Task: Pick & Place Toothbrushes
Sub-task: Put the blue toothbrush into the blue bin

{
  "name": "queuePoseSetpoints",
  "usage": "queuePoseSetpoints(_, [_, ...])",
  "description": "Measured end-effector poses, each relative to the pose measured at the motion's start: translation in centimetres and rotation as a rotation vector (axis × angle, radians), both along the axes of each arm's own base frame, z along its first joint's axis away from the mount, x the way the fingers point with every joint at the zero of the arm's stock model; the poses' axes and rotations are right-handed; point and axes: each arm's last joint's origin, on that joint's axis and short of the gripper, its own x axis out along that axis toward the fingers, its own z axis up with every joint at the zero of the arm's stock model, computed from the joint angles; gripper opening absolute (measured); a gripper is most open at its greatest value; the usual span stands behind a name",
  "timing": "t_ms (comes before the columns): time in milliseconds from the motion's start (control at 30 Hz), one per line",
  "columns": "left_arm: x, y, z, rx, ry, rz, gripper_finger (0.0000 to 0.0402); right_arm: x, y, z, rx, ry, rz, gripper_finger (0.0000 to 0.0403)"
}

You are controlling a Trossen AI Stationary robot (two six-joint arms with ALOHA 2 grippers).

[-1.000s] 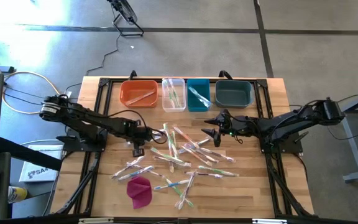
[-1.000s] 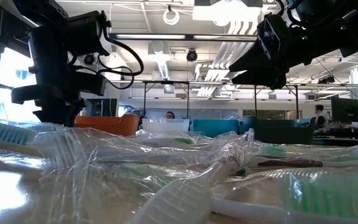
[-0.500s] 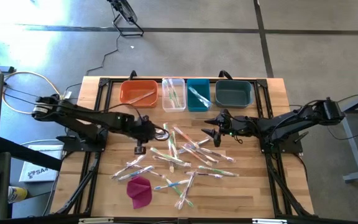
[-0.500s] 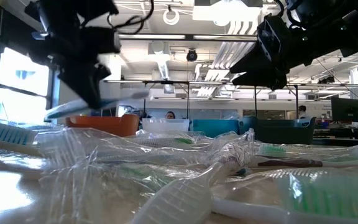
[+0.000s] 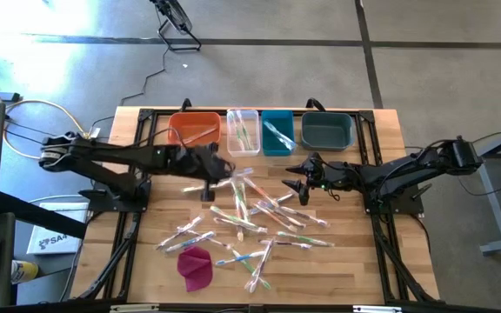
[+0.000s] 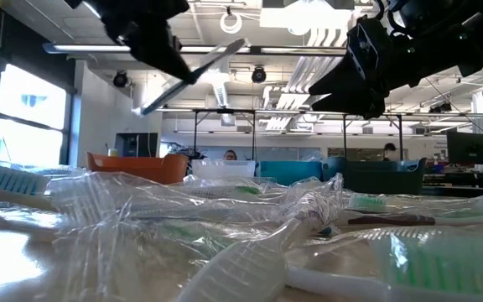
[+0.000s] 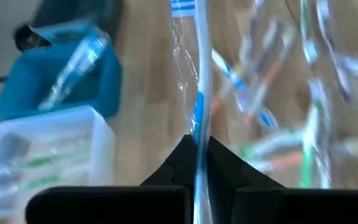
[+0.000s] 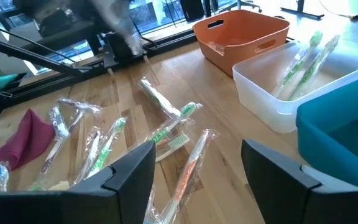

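Several wrapped toothbrushes (image 5: 263, 217) lie in a loose pile on the wooden table (image 5: 355, 261). My left gripper (image 5: 211, 181) hangs above the pile's far left side, shut on one blue-and-white toothbrush (image 7: 197, 74) in a clear wrapper; the low view shows the same toothbrush (image 6: 193, 75) high in the air. To the right of the pile my right gripper (image 5: 297, 181) waits open above the table, its own view showing nothing in the right gripper (image 8: 197, 180). My left gripper pinches the toothbrush's handle (image 7: 197, 142), wrapper and all, between its two fingers. The brush runs on forward past the fingertips, and its other end passes back between them. It is lifted clear of the pile and slants, one end (image 6: 237, 46) higher than the other.
Along the far edge stand an orange bin (image 5: 194, 130), a clear bin (image 5: 243, 130) with green brushes, a teal bin (image 5: 277, 132) with a wrapped brush, and a dark grey bin (image 5: 327, 130). A magenta cloth (image 5: 195, 266) lies near the front left.
My left gripper has risen from the left side of the pile and gone toward the far edge and the bins, tipping from pointing down to a shallower slant. The toothbrush it holds has come up with it, from table height to well clear of the pile.
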Motion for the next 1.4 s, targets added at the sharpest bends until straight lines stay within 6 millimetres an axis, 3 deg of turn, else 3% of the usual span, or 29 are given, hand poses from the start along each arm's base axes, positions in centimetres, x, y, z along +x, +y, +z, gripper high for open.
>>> queuePoseSetpoints(267, [1.1,4.7,-0.3,-0.18,-0.11,-0.098,0.001,0.1,0.0,0.2,-0.005,-0.02,0.003,0.0231])
queuePoseSetpoints(500, [3.1,6.6,-1.2,-0.213,-0.218,-0.17,0.001,0.3,0.0,1.0,-0.063,-0.091,0.025,0.0231])
queuePoseSetpoints(900, [7.2,7.4,-3.9,-0.247,-0.389,-0.295,0.001,0.4,0.0,1.8,-0.093,-0.165,0.031,0.0231])
queuePoseSetpoints(1133, [7.6,7.6,-4.5,-0.269,-0.395,-0.285,0.001,0.8,0.2,2.0,-0.116,-0.225,0.092,0.0231])
queuePoseSetpoints(1400, [7.7,7.6,-4.4,-0.272,-0.407,-0.287,0.001,2.4,0.1,0.8,-0.166,-0.322,0.036,0.0231])
